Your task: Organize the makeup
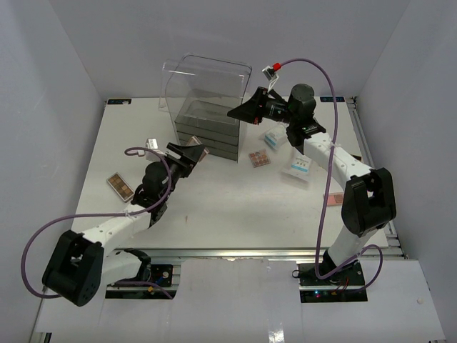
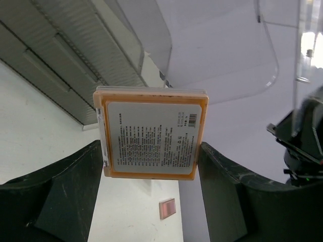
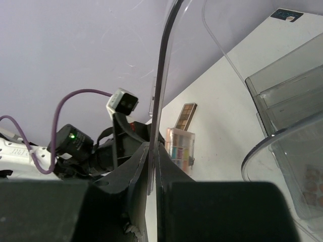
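Note:
My left gripper is shut on an orange-rimmed palette, held by its two sides above the table, just in front of the dark drawers. My right gripper is shut on the edge of the clear plastic box's lid, with the sheet pinched thin between the jaws. A brown palette lies at the left. A pink-brown palette and two white-and-blue packets lie to the right of the box. A small pink palette lies on the table at the far right.
The big clear box stands at the back middle, its drawers facing the front. A small item lies left of it. A pink item lies near the right arm. White walls close in the table.

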Available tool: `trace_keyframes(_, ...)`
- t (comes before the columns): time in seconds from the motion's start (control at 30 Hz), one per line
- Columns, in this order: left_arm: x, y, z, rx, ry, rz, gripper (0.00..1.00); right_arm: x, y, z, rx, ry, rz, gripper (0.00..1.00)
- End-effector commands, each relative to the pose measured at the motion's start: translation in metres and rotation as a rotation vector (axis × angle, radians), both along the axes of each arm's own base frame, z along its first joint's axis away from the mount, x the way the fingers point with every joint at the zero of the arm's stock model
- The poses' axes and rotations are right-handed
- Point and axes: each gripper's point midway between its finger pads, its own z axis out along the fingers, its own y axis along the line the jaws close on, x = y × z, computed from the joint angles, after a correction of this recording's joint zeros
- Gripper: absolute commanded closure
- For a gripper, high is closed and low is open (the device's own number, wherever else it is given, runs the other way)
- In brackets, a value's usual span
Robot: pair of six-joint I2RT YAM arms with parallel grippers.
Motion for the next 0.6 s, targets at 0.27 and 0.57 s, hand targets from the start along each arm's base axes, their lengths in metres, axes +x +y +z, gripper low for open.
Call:
trace_keyframes(0.27, 0.067, -0.018, 0.051, -0.184, -0.096, -0.009, 0.89, -0.019, -0.004, 0.067, 0.107, -0.165, 0.049, 0.88)
trace_keyframes(0.57, 0.096, -0.026, 0.052, -0.241, -0.09, -0.022, 0.88, -0.022, -0.004, 0.066, 0.12, -0.148, 0.062, 0.88)
